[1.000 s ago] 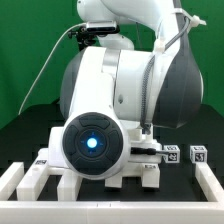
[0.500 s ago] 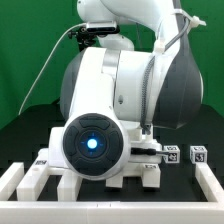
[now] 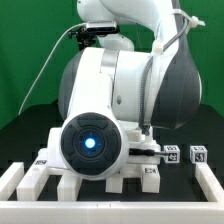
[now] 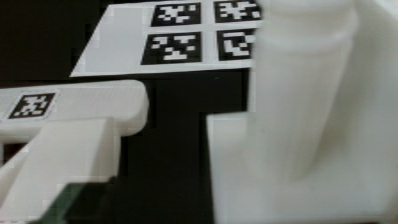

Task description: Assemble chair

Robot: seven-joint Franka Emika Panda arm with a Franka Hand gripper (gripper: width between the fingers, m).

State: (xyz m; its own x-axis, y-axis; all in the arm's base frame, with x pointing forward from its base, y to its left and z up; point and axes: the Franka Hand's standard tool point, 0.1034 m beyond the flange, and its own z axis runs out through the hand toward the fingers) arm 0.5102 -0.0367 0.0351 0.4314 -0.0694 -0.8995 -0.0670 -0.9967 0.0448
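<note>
Hung close over white blocky plastic chair pieces [image 4: 302, 120] on black surface [image 4: 178, 92], likely lining up a join; fingers were opening.

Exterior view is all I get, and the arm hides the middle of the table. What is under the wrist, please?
Observer: A white post stands upright on a flat white base.
Operator: Is another piece near it?
Observer: Yes, a white block lies beside the base, apart from it by a dark gap.
Operator: Anything else there?
Observer: The marker board lies beyond them; four of its tags show.
</note>
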